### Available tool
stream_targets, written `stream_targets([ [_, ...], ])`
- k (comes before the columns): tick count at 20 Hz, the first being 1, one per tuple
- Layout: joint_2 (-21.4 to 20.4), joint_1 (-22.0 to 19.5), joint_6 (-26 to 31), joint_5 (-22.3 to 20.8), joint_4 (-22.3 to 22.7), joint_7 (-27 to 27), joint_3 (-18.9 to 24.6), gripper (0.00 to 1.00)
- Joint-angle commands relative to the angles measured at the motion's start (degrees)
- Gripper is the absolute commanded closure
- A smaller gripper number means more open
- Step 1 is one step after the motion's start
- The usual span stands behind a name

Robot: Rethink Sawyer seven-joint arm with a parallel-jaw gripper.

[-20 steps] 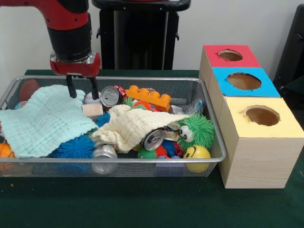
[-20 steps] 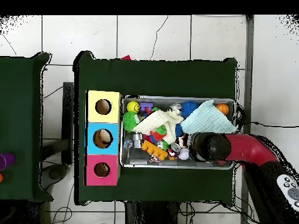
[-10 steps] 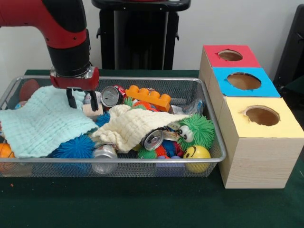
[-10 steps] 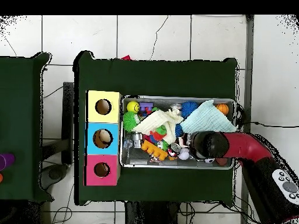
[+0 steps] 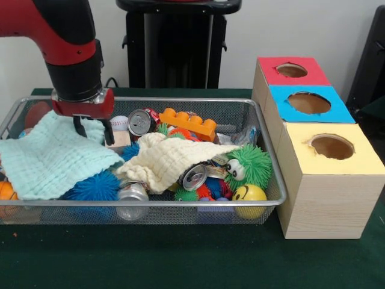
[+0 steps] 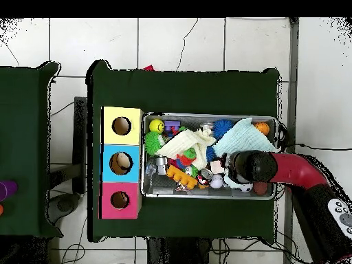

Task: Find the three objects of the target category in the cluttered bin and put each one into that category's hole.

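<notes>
The pale green cloth (image 5: 51,153) lies draped over the left part of the wire bin (image 5: 274,180), hiding whatever sits beneath, while a cream cloth (image 5: 171,159) beside it half covers a silver can (image 5: 194,176). The red and black arm drops almost straight down onto the green cloth's far edge, its gripper (image 5: 91,130) spread, both fingers straddling that edge and nothing clamped. Which category is wanted cannot be told; the holed boxes (image 5: 319,144) stand just right of the bin.
</notes>
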Motion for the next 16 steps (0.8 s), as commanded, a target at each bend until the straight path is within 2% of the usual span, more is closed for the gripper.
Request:
stream_targets([
  [1, 2.1, -2.1, 11.2, 1.5, -7.1, -21.4, 5.9, 0.0],
  [9, 3.3, -3.4, 18.3, 0.5, -13.7, -27.2, 8.5, 0.0],
  [12, 3.5, -3.6, 17.3, -0.6, -14.1, -28.7, 9.3, 0.0],
  [13, 3.3, -4.1, 14.7, -1.0, -12.9, -28.2, 9.8, 0.0],
  [14, 3.2, -4.2, 13.6, -1.2, -12.3, -27.7, 9.8, 1.0],
  [16, 2.8, -3.9, 12.6, -1.5, -11.6, -26.4, 9.5, 1.0],
])
